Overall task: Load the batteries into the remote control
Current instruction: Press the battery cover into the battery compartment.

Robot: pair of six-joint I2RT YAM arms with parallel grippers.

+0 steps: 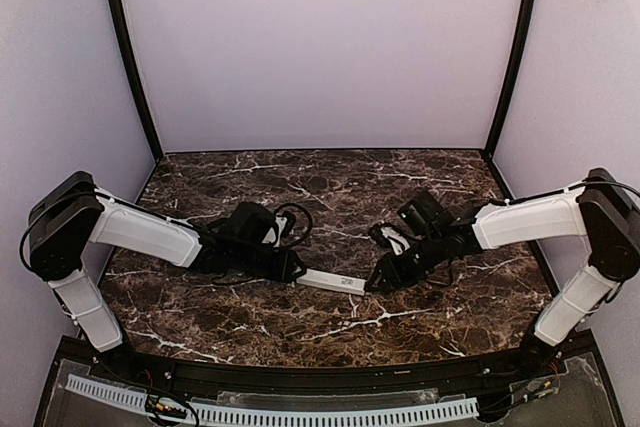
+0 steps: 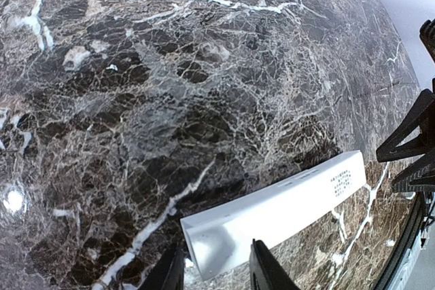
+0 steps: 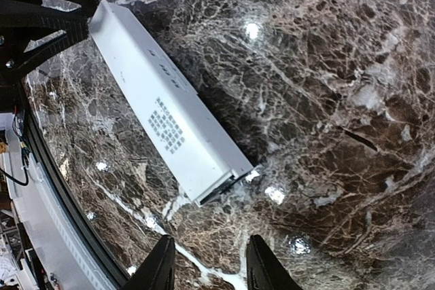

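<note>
The dark marble surface (image 1: 330, 187) lies under me. My left arm (image 1: 150, 232) and right arm (image 1: 525, 219) both reach inward, low over its middle. Between them is the white remote control (image 1: 330, 281), lying lengthwise from one tool to the other, nearer my side of the surface.

My left tool (image 2: 217, 273) is open at the remote's left end, its fingers apart. My right tool (image 3: 207, 263) is spread, and its fingers (image 3: 162, 266) sit just short of the remote's other end without touching it. That end shows a dark slot (image 3: 221, 191) facing the right tool. A block of small printed text (image 3: 166, 125) sits on the upper face.
</note>
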